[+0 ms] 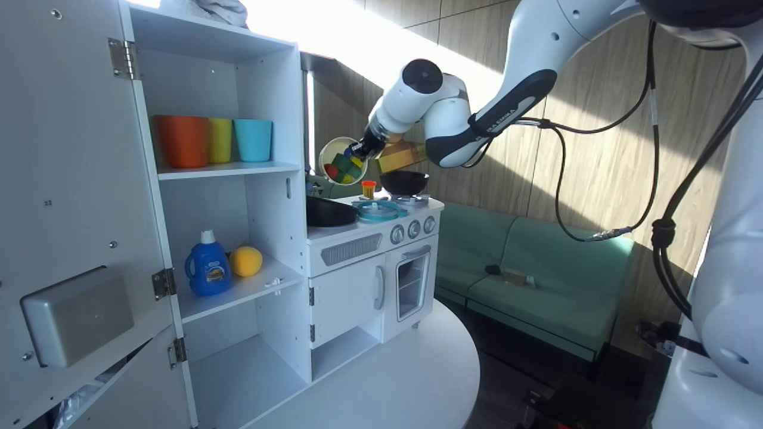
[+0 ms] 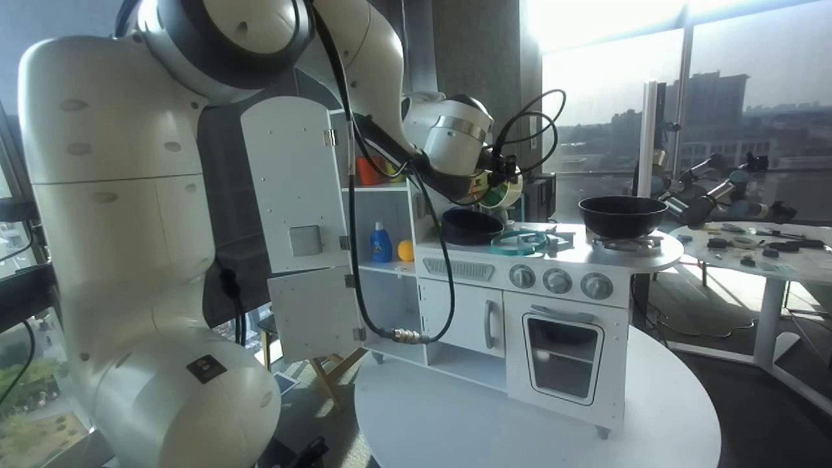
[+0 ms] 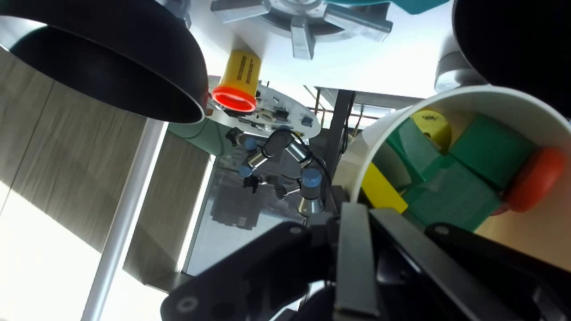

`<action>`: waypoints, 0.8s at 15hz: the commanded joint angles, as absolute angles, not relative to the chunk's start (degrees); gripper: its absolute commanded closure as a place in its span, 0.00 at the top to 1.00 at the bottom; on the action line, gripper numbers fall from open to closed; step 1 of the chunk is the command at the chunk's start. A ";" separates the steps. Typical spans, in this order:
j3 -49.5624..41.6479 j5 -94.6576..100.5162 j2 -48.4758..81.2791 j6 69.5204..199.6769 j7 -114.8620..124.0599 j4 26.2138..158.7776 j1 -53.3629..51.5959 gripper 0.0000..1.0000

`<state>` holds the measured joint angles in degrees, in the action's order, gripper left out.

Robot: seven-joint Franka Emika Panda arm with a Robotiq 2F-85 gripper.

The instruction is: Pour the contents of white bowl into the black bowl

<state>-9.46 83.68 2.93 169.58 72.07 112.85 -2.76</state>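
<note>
My gripper (image 3: 371,210) is shut on the rim of the white bowl (image 3: 504,91), which hangs tilted on its side above the toy stove. Inside it lie several green blocks (image 3: 459,191), yellow pieces and a red round piece (image 3: 537,178). Two round black bowls stand on the stove. One black bowl (image 1: 329,213), by the shelf wall, sits low and close beneath the white bowl (image 1: 331,156). The second black bowl (image 2: 622,218) rests on the burner at the far end. Which of these two the task names, I cannot tell.
Between the black bowls are a teal ring-shaped lid (image 1: 379,210) and a small yellow cup with an orange rim (image 3: 241,80). The tall shelf's side wall (image 1: 271,107) rises beside the white bowl. Shelves hold coloured cups (image 1: 253,140), a blue bottle (image 1: 208,268) and a yellow ball (image 1: 245,261).
</note>
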 commanded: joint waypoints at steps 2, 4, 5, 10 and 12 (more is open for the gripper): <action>-9.24 94.84 4.05 169.23 81.48 109.94 -3.38 0.06; -8.90 99.61 4.28 168.67 85.14 109.30 -3.53 0.05; -8.70 101.93 4.43 168.33 87.06 108.90 -3.58 0.05; -7.81 110.48 5.30 167.40 94.46 108.19 -3.73 0.06; -7.08 115.73 4.97 166.25 99.31 107.98 -4.06 0.05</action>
<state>-7.94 108.75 4.82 167.91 91.88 110.09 -3.38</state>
